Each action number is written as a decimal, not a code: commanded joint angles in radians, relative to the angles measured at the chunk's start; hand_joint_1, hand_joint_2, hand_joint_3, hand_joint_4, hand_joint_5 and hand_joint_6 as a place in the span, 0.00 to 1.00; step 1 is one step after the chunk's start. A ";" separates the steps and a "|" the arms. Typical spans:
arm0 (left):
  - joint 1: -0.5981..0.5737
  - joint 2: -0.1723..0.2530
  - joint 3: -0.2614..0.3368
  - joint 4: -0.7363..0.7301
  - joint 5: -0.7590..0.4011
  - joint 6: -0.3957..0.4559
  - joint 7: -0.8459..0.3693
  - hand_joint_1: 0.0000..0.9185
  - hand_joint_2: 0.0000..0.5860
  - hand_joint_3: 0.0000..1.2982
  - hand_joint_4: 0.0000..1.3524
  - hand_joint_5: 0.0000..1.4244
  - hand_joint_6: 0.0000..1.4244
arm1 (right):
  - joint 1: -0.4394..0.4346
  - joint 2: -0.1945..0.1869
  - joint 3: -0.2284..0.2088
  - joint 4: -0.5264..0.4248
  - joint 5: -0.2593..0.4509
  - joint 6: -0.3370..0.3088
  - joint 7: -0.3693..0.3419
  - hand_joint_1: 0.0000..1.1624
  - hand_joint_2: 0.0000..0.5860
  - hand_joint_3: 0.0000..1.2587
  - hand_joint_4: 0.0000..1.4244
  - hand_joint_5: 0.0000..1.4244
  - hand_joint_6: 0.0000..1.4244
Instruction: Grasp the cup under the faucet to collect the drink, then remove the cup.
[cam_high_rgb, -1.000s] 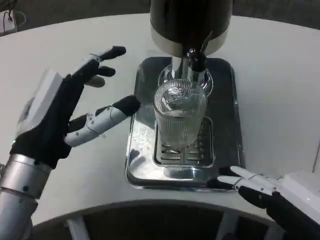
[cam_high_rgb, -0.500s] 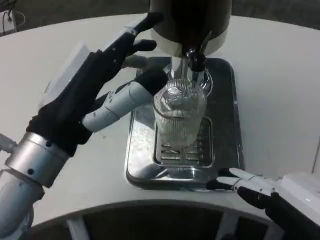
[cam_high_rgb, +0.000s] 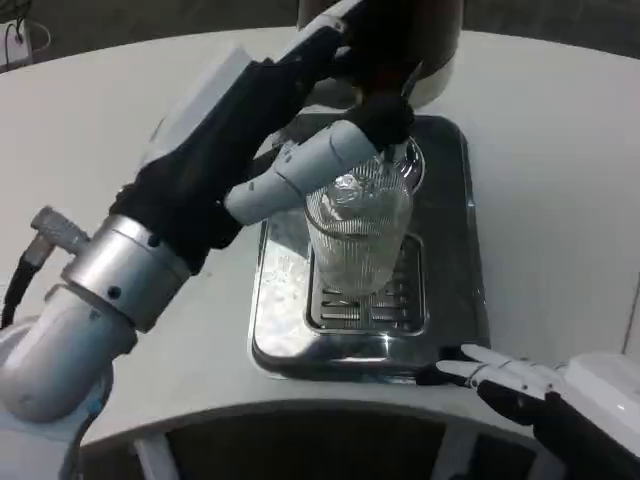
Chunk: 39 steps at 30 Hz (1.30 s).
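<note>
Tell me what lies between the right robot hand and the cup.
In the head view, only the steel drip tray and its slotted grate lie between the right robot hand and the cup.

left hand (cam_high_rgb: 270, 110) swung in from the table's left side up over the cup (cam_high_rgb: 358, 235), fingers (cam_high_rgb: 340, 150) now at the faucet (cam_high_rgb: 392, 118) above the rim

Silver forearms, white-backed black hands
</note>
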 joint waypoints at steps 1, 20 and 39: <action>-0.041 -0.004 -0.033 0.021 0.022 0.024 -0.018 0.00 0.08 0.08 0.02 0.11 0.18 | 0.017 0.009 -0.017 -0.018 0.006 -0.019 -0.015 0.42 0.78 0.16 0.07 0.10 0.08; -0.111 -0.011 -0.130 0.140 0.105 0.029 -0.057 0.00 0.08 0.06 0.00 0.08 0.15 | 0.045 0.018 -0.059 -0.018 0.039 -0.050 -0.014 0.42 0.78 0.16 0.07 0.10 0.08; -0.172 0.012 -0.215 0.274 0.239 -0.086 -0.114 0.00 0.09 0.06 0.00 0.06 0.13 | -0.010 0.049 -0.028 0.016 0.094 0.064 -0.028 0.42 0.78 0.16 0.07 0.11 0.09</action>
